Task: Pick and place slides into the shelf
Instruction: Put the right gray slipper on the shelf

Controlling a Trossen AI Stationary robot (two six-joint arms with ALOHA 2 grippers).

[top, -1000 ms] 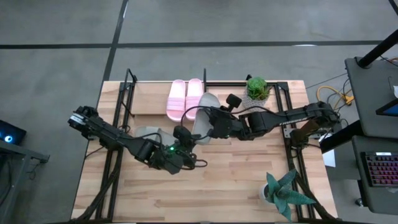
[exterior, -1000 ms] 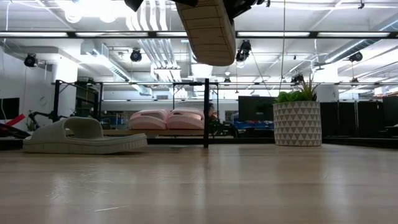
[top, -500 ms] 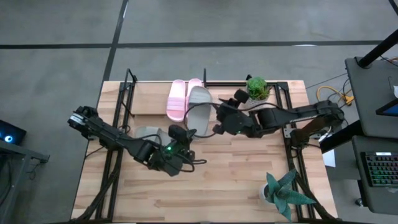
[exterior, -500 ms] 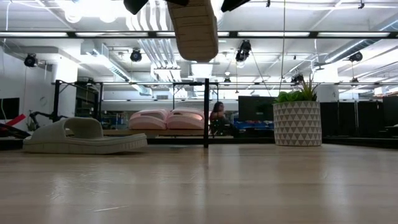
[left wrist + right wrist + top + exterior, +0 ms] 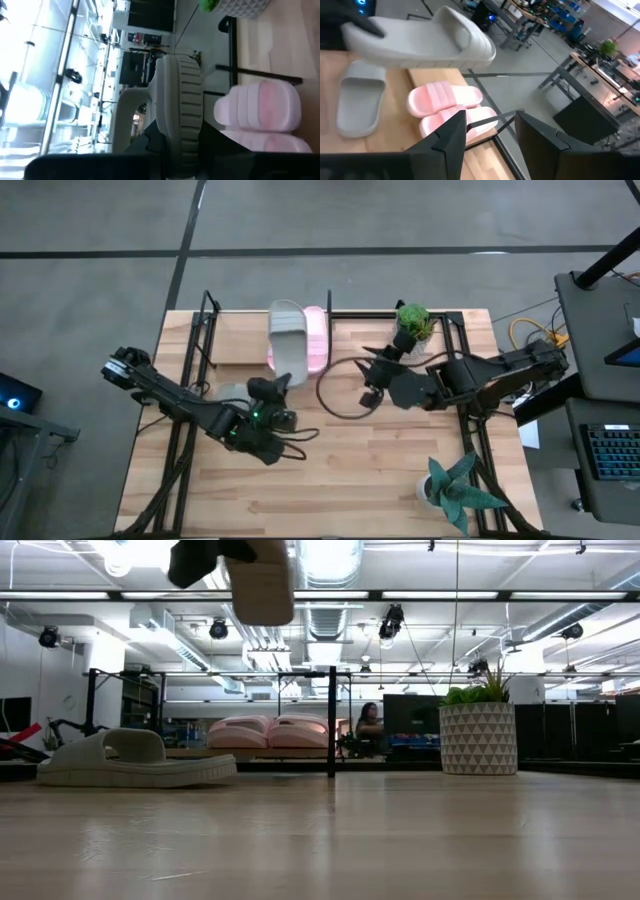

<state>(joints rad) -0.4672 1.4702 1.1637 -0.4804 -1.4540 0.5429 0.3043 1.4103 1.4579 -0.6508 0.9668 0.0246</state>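
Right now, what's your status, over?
Left tool shut on grey-green slide, held above shelf. Right tool open, empty. Pink pair on shelf; other grey-green slide on table.

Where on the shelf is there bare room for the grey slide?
Bare board between the shelf's left uprights and the pink pair. The middle is crowded: the left hand holds the grey slide over it.

My left gripper [image 5: 268,390] sits at one end of the raised grey-green slide [image 5: 285,340], so my fingers' hold on it is visible from above. That slide also covers part of the pink pair [image 5: 314,340] behind it. In the low view its upper part is cut off.
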